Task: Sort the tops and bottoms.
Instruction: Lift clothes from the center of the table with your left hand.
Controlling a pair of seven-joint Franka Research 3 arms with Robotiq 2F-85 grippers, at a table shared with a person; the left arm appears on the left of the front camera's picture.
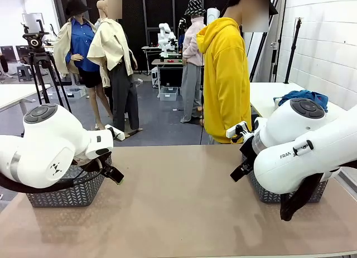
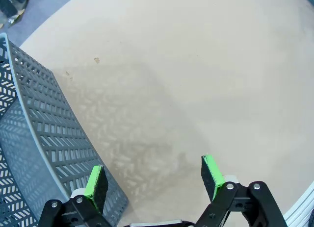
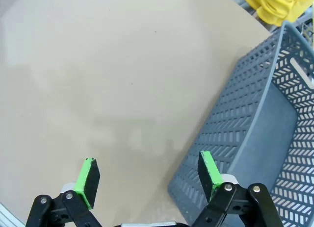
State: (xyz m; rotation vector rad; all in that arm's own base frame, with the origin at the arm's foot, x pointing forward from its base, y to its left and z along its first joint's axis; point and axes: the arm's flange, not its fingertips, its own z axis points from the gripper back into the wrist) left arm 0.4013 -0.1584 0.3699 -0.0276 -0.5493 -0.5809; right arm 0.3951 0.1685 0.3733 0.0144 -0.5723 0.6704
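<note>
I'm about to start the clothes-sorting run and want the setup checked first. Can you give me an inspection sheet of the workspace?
Surface: tan table, bare in the middle, a few faint specks.
Job's things: grey left basket and grey right basket at the table's two ends; no clothes seen in the parts that show.
Clutter: nothing seen.
Grippers: left gripper and right gripper both open and empty, each above the table beside its basket.
Cables: black cable under the left arm, another under the right.
Surroundings: mannequin in a yellow hoodie at the far side; blue cloth on a white table behind; tripod at the left.
</note>
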